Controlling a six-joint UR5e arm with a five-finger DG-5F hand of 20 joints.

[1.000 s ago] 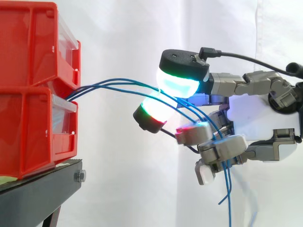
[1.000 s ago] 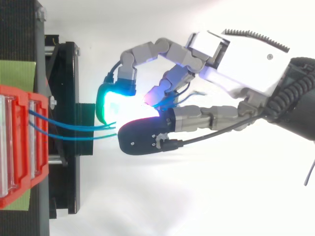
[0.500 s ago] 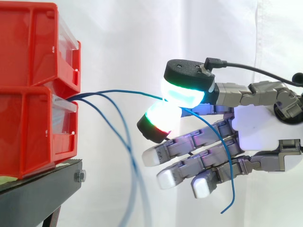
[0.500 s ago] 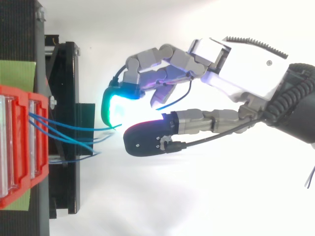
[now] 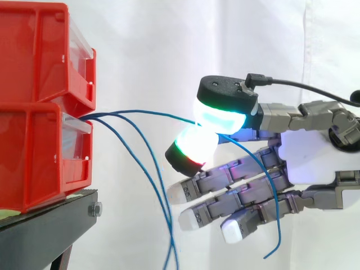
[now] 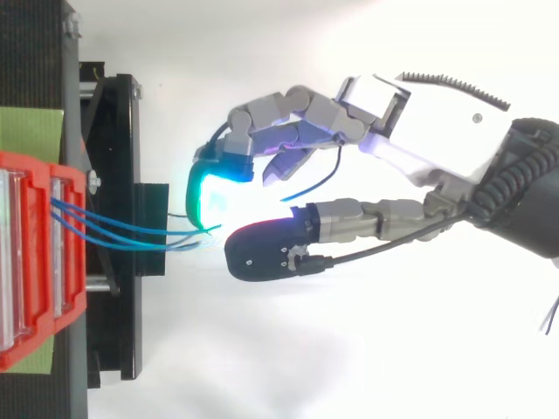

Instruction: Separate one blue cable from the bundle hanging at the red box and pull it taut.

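My hand (image 5: 315, 152) pinches one blue cable (image 5: 157, 112) from the red box (image 5: 39, 157); side view shows loose cables (image 5: 169, 236) dropping toward 6 o'clock, foreshortened overhead.

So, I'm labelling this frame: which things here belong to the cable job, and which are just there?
Belongs to the job:
- pinched blue cable, between two glowing pads
- loose blue cables, hanging down
- red bins the cables run from
- hand

Just there:
- black stand
- white curtain
- green sheet under the bins
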